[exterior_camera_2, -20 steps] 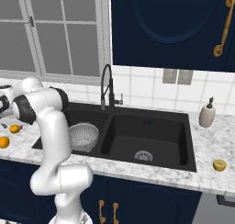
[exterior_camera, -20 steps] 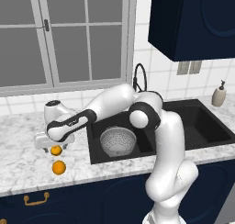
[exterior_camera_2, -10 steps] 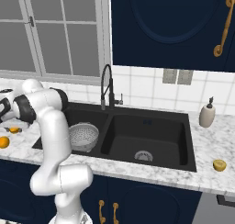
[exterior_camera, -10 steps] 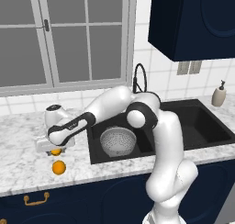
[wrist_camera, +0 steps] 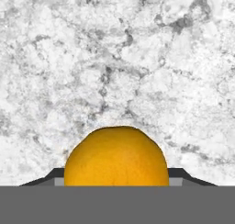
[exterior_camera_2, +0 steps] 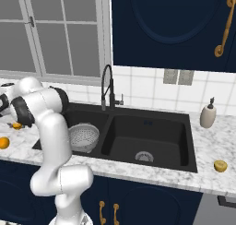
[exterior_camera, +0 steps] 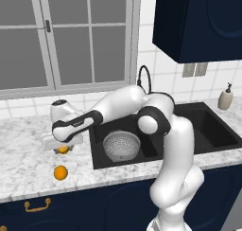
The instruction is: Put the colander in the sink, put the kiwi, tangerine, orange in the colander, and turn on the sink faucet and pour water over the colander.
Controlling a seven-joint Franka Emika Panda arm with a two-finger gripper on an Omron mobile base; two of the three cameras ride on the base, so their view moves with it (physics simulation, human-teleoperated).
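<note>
The grey colander (exterior_camera: 122,146) (exterior_camera_2: 84,137) sits in the left basin of the black sink (exterior_camera: 99,152) (exterior_camera_2: 152,136). The black sink faucet (exterior_camera: 142,76) (exterior_camera_2: 107,88) stands behind it, and no water shows. On the marble counter left of the sink, my gripper (exterior_camera: 64,144) (wrist_camera: 116,176) points down, shut on a round orange fruit (exterior_camera: 63,150) (exterior_camera_2: 17,125) (wrist_camera: 116,154), with one finger tip against each side. I cannot tell whether it is the tangerine or the orange. A second orange fruit (exterior_camera: 60,173) (exterior_camera_2: 3,142) lies nearer the counter's front edge.
A beige soap dispenser (exterior_camera: 225,97) (exterior_camera_2: 207,115) stands right of the sink. A yellow-orange fruit (exterior_camera_2: 220,166) lies on the counter at the far right. A window runs along the wall behind the counter, and dark cabinets hang above the sink.
The hand has come down onto the farther orange fruit and its jaws have closed in on it. The colander and the other fruit have not moved.
</note>
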